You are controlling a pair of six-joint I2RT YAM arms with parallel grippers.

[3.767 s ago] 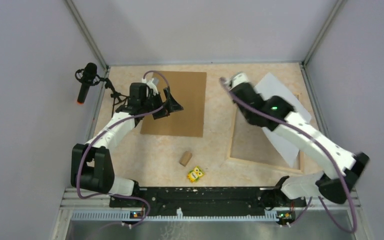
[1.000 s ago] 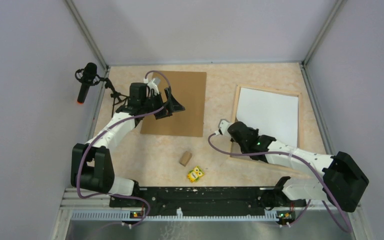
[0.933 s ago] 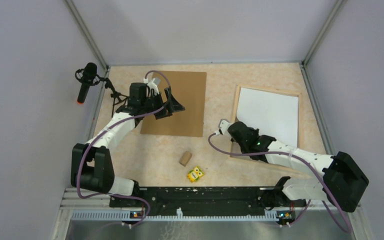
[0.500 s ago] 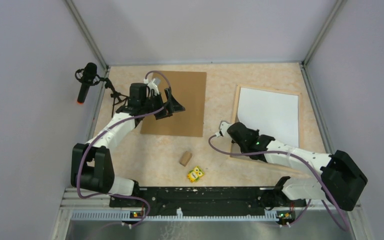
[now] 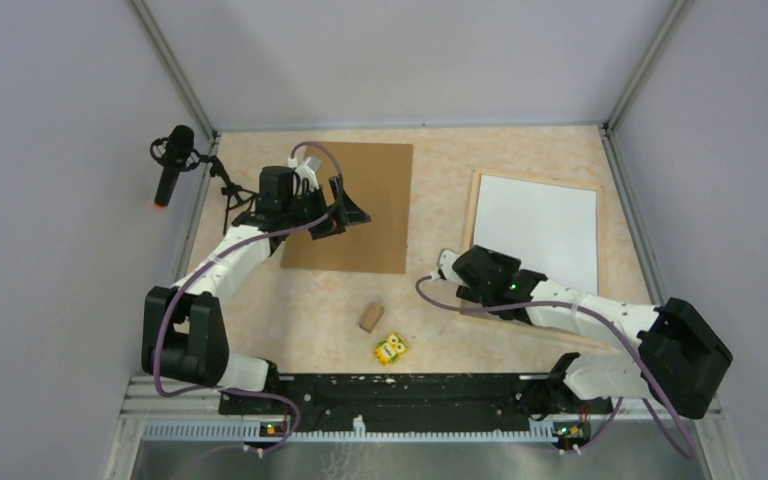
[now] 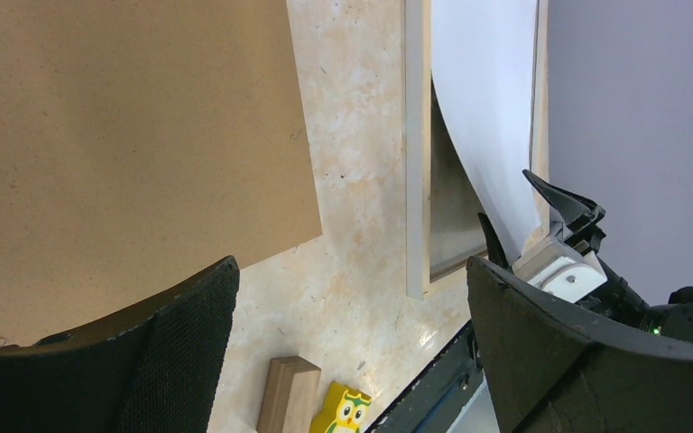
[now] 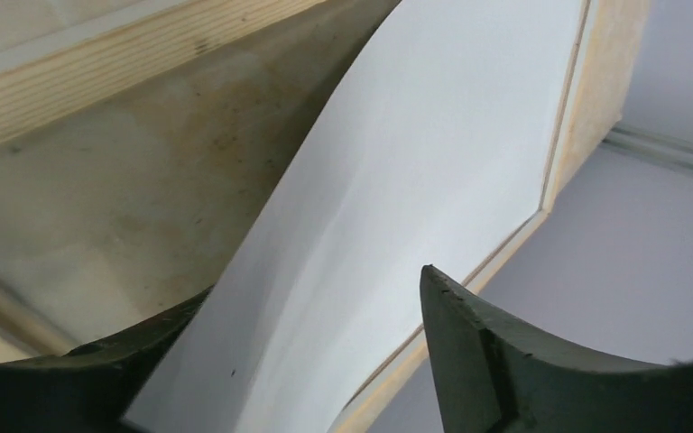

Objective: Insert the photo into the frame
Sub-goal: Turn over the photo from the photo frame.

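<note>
Since the photo (image 5: 540, 225) lies white back upward inside the frame (image 5: 471, 225), at the far right of the worktop (image 5: 290, 300), what the next move turns on is its near end. That end does not lie flat: both wrist views show it curling up out of the recess, while the far end looks seated against the far rail. The sheet's long axis runs from the near edge towards the far edge, as the frame's does. The right pincer (image 7: 307, 298) sits at the frame's near left corner and looks along that axis. Its fingers stand apart with the lifted edge rising between them, so I judge it open and not clamped on the sheet, though the paper may rest on one finger. The right arm is much the nearer. The left pincer (image 6: 350, 271) hangs well apart on the far left, spread wide and holding nothing, above the brown backing board (image 5: 360, 205).

In my judgement the near end has yet to be let down inside the near rail, and a springy sheet could ride over it.

Near the middle of the near edge lie a small wooden block (image 5: 370, 317) and a yellow owl toy (image 5: 391, 348), apart from the frame. The worktop is pale speckled beige, walled on three sides by plain lavender panels, with a microphone (image 5: 170, 165) at the left wall
</note>
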